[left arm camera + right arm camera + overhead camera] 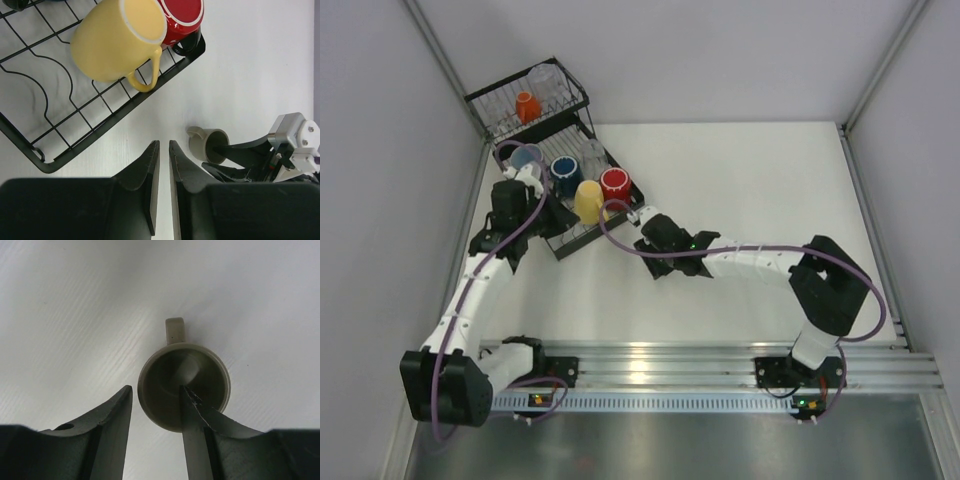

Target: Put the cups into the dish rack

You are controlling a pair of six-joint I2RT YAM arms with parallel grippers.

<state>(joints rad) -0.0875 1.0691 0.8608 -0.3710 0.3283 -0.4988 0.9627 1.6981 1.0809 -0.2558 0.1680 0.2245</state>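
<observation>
Placement suited the loading work: the dish rack point(47, 169) stood at the far left corner of the tabletop point(740, 180), its tray part carrying the yellow mug point(107, 42) and red mug point(182, 17) at its near right corner. One olive-grey mug point(197, 365) stood upright on bare tabletop just off that corner, handle turned away from the right gripper point(155, 390); it was judged the next cup for loading. Jaws there stood apart astride the mug's wall, one finger inside and one outside, with no pinch evident. Right arm ran from the near right edge, elbow bent, forearm leftward, wrist pitched down. Left gripper point(163, 145) hung empty beside the rack's near edge, jaws parted by a narrow slit, arm extended along the left edge.
</observation>
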